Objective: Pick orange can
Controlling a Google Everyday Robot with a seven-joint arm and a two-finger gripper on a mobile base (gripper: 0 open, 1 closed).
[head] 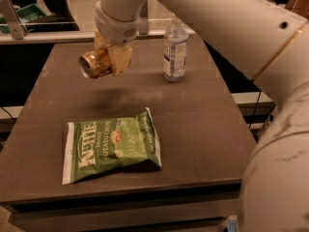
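The orange can (94, 64) is a small orange-brown metal can lying sideways in the air, its silver rim facing left. My gripper (109, 57) is shut on the orange can and holds it well above the grey table (203, 115), at the upper left of the camera view. One pale finger (120, 59) shows across the can's right side; the other is behind it. A dark shadow lies on the table below the can. My white arm fills the right side of the view.
A clear plastic water bottle (175, 50) with a white cap stands on the table right of the can. A green Kettle chip bag (110, 146) lies flat near the table's front. A railing and floor lie behind the table.
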